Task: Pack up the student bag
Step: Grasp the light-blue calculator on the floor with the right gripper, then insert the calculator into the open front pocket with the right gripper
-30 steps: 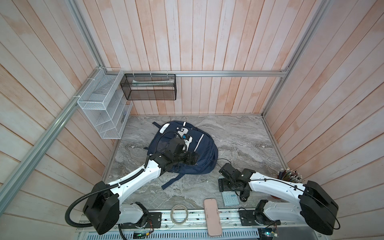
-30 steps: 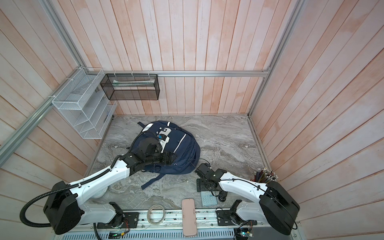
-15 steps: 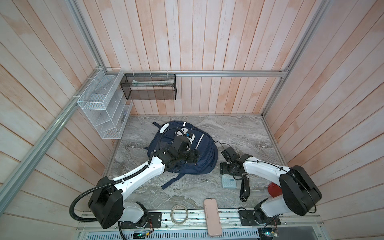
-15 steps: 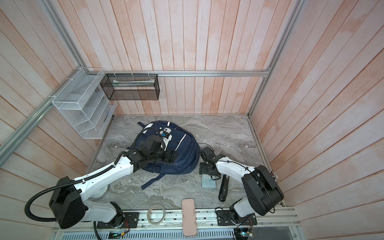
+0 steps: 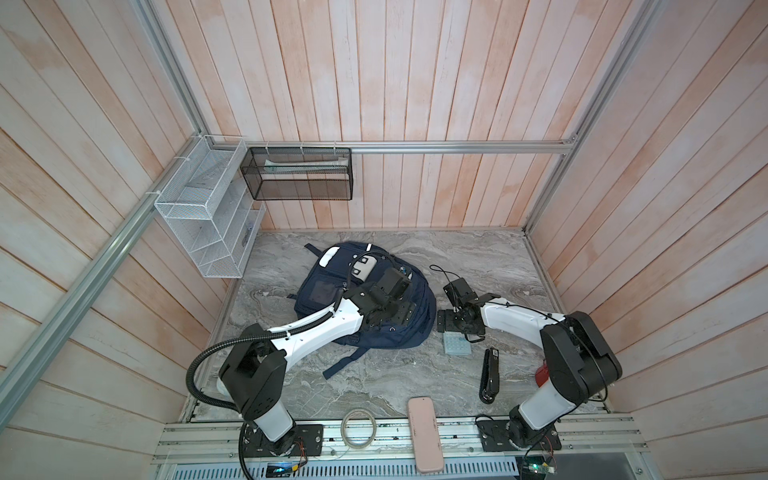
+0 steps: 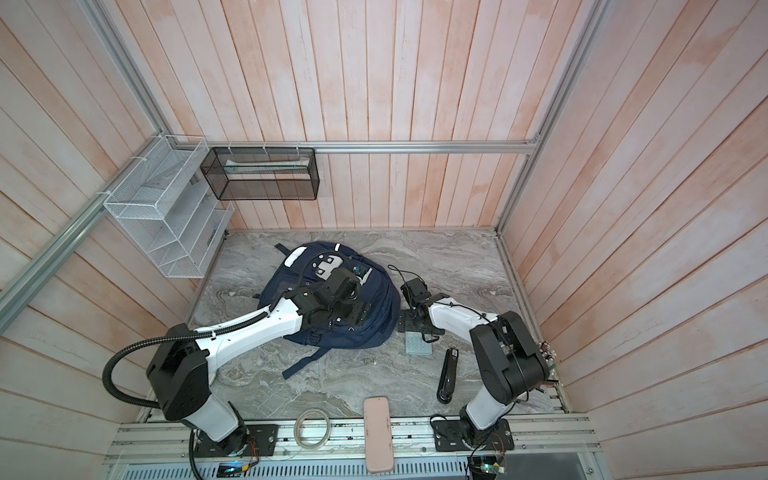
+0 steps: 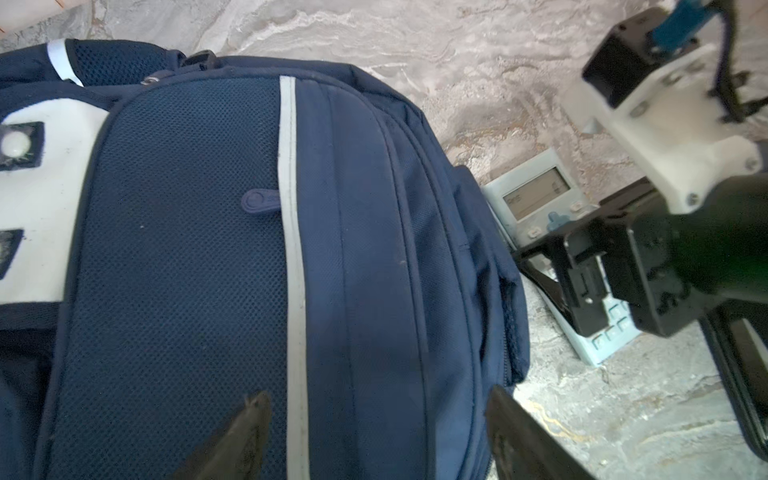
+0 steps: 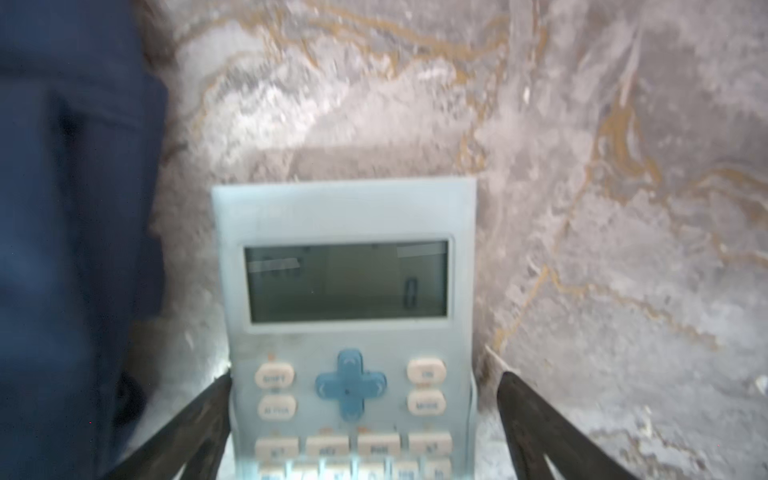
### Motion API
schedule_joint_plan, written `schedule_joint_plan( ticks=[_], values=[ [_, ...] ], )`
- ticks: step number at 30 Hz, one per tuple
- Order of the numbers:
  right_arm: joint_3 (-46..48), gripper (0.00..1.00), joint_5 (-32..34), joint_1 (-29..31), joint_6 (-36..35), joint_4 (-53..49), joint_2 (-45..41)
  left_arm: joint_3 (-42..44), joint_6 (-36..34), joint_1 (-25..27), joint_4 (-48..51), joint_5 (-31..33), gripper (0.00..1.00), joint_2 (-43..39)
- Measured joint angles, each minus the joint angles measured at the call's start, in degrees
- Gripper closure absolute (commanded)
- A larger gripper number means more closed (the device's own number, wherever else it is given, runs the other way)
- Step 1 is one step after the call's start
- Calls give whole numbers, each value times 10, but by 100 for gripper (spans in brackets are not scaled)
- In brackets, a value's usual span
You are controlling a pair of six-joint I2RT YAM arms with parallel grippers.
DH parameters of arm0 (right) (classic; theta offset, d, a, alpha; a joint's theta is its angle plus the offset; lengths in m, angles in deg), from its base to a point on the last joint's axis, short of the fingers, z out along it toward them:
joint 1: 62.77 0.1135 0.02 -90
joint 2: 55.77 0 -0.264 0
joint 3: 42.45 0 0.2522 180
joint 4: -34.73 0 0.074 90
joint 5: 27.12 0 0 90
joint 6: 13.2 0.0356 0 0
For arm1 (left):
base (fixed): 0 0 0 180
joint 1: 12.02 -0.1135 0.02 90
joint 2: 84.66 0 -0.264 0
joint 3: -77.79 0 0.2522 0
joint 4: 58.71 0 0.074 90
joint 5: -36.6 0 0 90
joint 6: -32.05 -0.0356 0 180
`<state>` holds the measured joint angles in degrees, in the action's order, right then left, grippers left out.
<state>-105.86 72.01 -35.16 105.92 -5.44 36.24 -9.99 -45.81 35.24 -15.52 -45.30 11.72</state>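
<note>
The back right corner of the tabletop [image 5: 478, 257] lies bare and is the widest way in. The backpack [image 5: 419, 307] fills the middle toward the left edge, with the calculator [image 5: 456, 345] just beside it and only a narrow gap between. A stapler [image 5: 489, 376] lies near the right edge, and a tape roll [image 5: 358, 427] and a pink case [image 5: 424, 432] sit at the front edge.

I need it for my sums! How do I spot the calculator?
Find the big navy backpack in the middle of the marble table. Just to its right lies the calculator. It is pale blue with a grey screen and buttons, unlike the long black stapler nearby.
</note>
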Motion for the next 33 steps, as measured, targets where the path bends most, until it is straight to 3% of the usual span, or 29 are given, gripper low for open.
schedule_joint_plan(
  ticks=[5,7,8,12,13,19,26,33],
  values=[
    [31,11,-11,7,5,-10,-25,-71,-7,9,47,54,21,73],
    [31,11,-13,7,4,-8,-25,-88,-10,10,63,77,28,99],
    [31,12,-14,7,4,-7,-25,-91,-12,11,70,85,33,105],
    [31,26,-16,7,-3,-4,-25,-97,-12,14,83,98,84,114],
    [31,30,-16,7,-5,-3,-24,-100,-13,16,83,94,88,114],
    [30,44,-16,7,-8,-3,-23,-82,2,-6,61,34,97,78],
    [31,45,-18,7,-8,-9,-63,-15,49,-93,-13,-122,100,-16],
    [-30,45,-54,9,-9,-20,-116,54,108,-136,-111,-250,100,-37]
  ],
)
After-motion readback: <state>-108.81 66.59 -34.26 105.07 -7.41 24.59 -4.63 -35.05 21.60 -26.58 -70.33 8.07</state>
